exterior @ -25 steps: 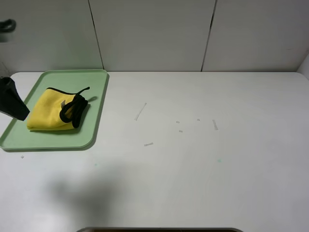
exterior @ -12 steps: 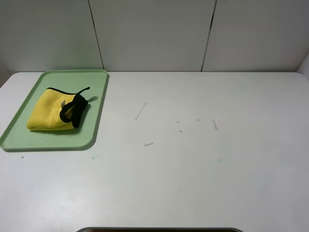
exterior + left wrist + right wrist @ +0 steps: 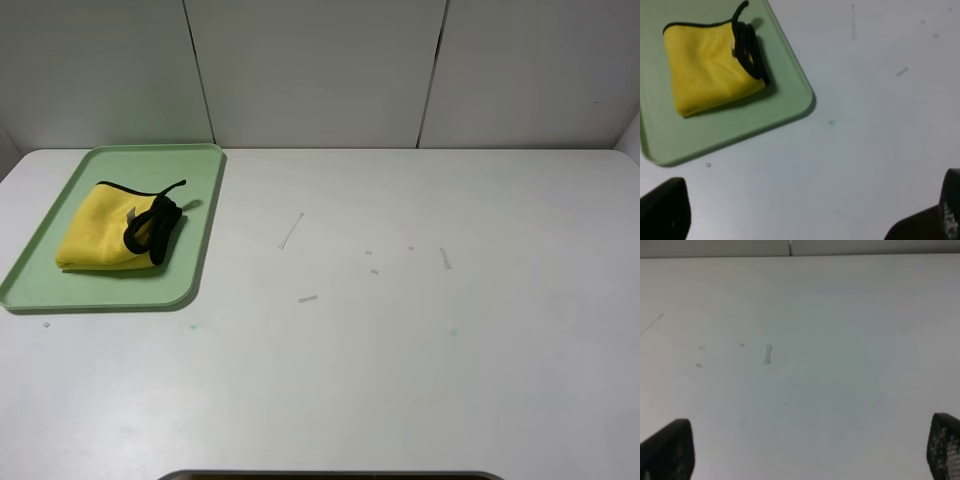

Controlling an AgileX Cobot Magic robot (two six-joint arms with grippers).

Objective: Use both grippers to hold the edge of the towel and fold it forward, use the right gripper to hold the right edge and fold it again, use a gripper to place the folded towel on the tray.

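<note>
Folded towel (image 3: pixel 112 229) lies on the tray (image 3: pixel 195 270), well apart from both sets of fingers. Left fingers (image 3: pixel 665 210) and right fingers (image 3: pixel 667 450) spread wide, empty, above the surface (image 3: pixel 400 350).

Neither arm in exterior high view. Left black tool (image 3: pixel 805 215): only two dark finger tips (image 3: pixel 665 210) visible at wrist-view edges, spread wide apart, nothing between them. Right black tool (image 3: pixel 805 450): same pose, two dark fingers (image 3: pixel 667 450) at opposite edges, jaws wide, gap bare. Both tools raised clear of white worktop (image 3: pixel 815 365), apparently angled down; exact height hard to judge.
</note>
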